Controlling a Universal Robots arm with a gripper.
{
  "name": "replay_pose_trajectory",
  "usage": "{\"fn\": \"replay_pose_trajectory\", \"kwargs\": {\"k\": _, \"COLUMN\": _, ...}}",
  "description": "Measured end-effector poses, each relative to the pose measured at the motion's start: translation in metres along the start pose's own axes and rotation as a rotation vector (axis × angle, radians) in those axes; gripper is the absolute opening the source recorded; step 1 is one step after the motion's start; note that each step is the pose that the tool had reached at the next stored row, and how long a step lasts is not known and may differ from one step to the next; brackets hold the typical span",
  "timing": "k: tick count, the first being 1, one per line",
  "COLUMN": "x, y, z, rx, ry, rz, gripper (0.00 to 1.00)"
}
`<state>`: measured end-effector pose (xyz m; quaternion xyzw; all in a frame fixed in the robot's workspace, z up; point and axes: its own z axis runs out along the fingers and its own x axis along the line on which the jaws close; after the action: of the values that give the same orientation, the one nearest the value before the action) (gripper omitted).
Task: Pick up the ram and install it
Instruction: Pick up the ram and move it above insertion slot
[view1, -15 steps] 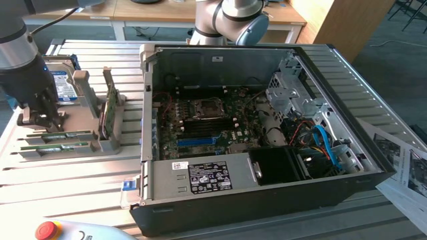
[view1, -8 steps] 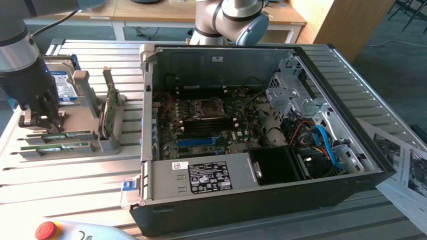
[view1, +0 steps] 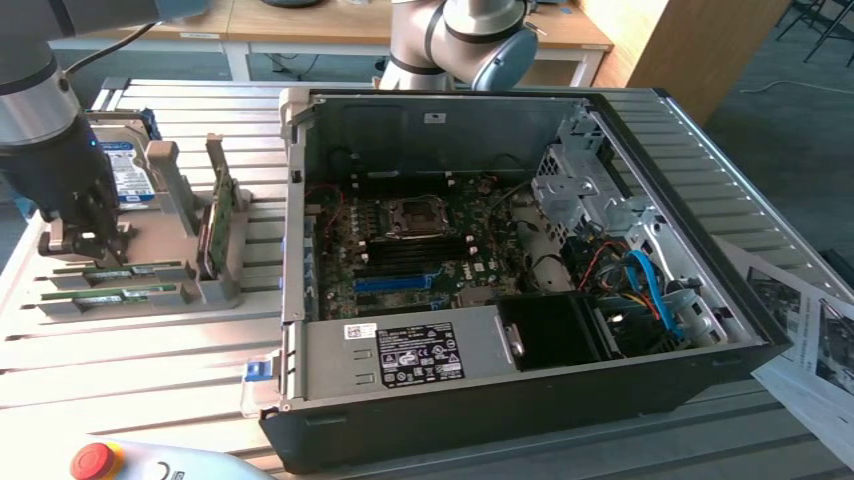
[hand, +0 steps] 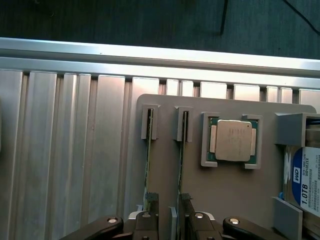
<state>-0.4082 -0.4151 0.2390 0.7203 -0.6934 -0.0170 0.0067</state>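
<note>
Two ram sticks lie edge-up in parallel slots of the grey holder (hand: 165, 115): one ram stick (hand: 148, 165) and a second ram stick (hand: 182, 165). In the exterior view they show as thin green strips, one ram stick (view1: 127, 270) and the other ram stick (view1: 114, 295), at the left. My gripper (hand: 169, 210) hangs low over their near ends, open, one finger (hand: 151, 202) above each stick and nothing held between. The exterior view has the gripper (view1: 87, 245) down at the holder's left end. The open computer case (view1: 534, 400) with its motherboard (view1: 400, 250) lies to the exterior view's right.
On the same holder sit a square silver processor (hand: 232, 140) and a blue-labelled hard drive (hand: 306, 182), and a green board (view1: 220, 215) stands upright in it. A red stop button (view1: 94, 458) sits at the front left. Papers (view1: 807, 330) lie right of the case on the slatted metal table (view1: 134, 370).
</note>
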Motion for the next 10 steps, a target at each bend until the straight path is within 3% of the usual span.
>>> {"fn": "replay_pose_trajectory", "kwargs": {"k": 10, "x": 0.0001, "y": -0.0001, "z": 0.0035, "rx": 0.0, "ry": 0.0, "rz": 0.0, "gripper": 0.3}}
